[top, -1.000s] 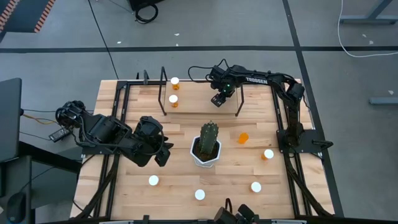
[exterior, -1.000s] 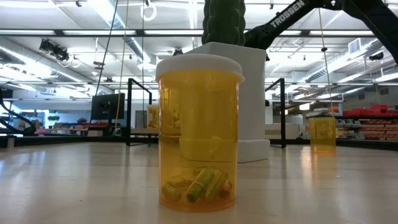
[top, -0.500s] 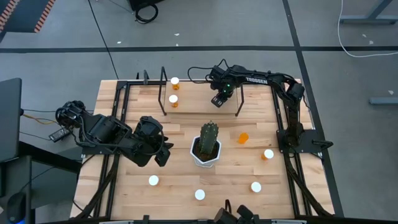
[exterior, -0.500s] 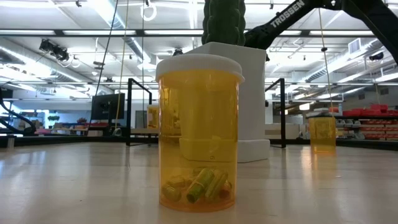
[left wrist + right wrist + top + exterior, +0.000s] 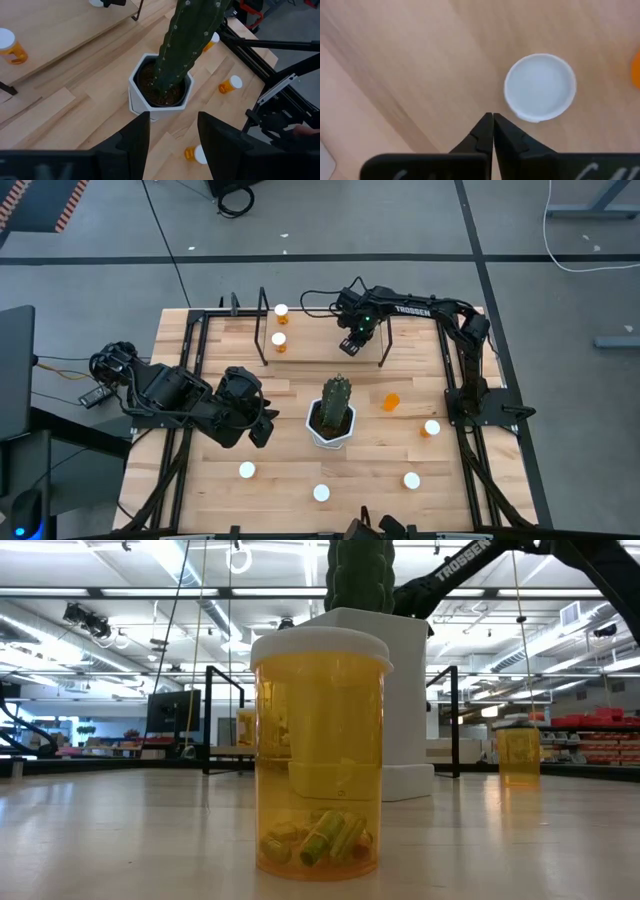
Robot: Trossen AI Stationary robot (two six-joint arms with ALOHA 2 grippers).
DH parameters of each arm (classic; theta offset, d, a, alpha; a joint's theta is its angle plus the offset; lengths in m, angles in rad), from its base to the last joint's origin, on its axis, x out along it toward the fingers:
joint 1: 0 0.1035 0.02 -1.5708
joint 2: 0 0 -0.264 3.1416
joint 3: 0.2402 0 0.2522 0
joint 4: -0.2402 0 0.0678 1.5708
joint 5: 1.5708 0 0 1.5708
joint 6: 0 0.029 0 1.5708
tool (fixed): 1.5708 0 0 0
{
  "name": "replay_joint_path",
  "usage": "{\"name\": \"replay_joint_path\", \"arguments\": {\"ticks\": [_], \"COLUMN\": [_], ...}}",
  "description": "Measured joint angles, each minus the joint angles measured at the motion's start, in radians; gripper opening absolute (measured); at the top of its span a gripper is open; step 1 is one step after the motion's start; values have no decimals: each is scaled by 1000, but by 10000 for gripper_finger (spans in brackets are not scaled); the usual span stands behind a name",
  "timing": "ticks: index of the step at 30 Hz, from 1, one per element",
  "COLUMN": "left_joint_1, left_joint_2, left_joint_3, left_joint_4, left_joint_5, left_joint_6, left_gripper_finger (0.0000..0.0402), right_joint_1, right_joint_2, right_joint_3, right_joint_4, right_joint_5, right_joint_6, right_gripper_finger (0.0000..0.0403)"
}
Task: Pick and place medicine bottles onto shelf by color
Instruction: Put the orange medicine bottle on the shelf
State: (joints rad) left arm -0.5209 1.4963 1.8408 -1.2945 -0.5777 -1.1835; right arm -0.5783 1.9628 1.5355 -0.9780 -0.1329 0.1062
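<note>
The shelf point(image 5: 320, 345) stands at the table's far side, with two orange medicine bottles point(image 5: 280, 340) at its left end. My right gripper point(image 5: 493, 120) hangs over the shelf's right part point(image 5: 348, 340), pointing down and shut on nothing. A white-capped bottle point(image 5: 540, 87) stands upright just beside its fingertips, apart from them. My left gripper point(image 5: 172, 135) is open above the table, left of the cactus point(image 5: 335, 412), holding nothing. Several more bottles stand on the near table, such as one point(image 5: 321, 493) seen close in the low view point(image 5: 320, 750).
The green cactus in its white pot point(image 5: 160, 95) stands mid-table between the arms. One bottle point(image 5: 391, 402) lies on its side right of it; others point(image 5: 431, 428) point(image 5: 411, 480) point(image 5: 246, 470) stand nearer the front edge. Black frame rails point(image 5: 455, 390) run along both table sides.
</note>
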Motion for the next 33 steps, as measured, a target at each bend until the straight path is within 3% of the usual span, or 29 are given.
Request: {"name": "replay_joint_path", "arguments": {"ticks": [19,24,33], "left_joint_1": [0,0,0], "left_joint_2": [0,0,0], "left_joint_3": [0,0,0], "left_joint_4": [2,2,1], "left_joint_5": [0,0,0], "left_joint_6": [-5,-5,-9], "left_gripper_finger": [172,172,172], "right_joint_1": [10,10,26], "right_joint_2": [-10,-10,-15], "right_joint_3": [-9,-56,-104], "right_joint_4": [74,98,108], "right_joint_5": [54,54,64], "right_joint_6": [-77,-65,-36], "right_gripper_finger": [145,135,80]}}
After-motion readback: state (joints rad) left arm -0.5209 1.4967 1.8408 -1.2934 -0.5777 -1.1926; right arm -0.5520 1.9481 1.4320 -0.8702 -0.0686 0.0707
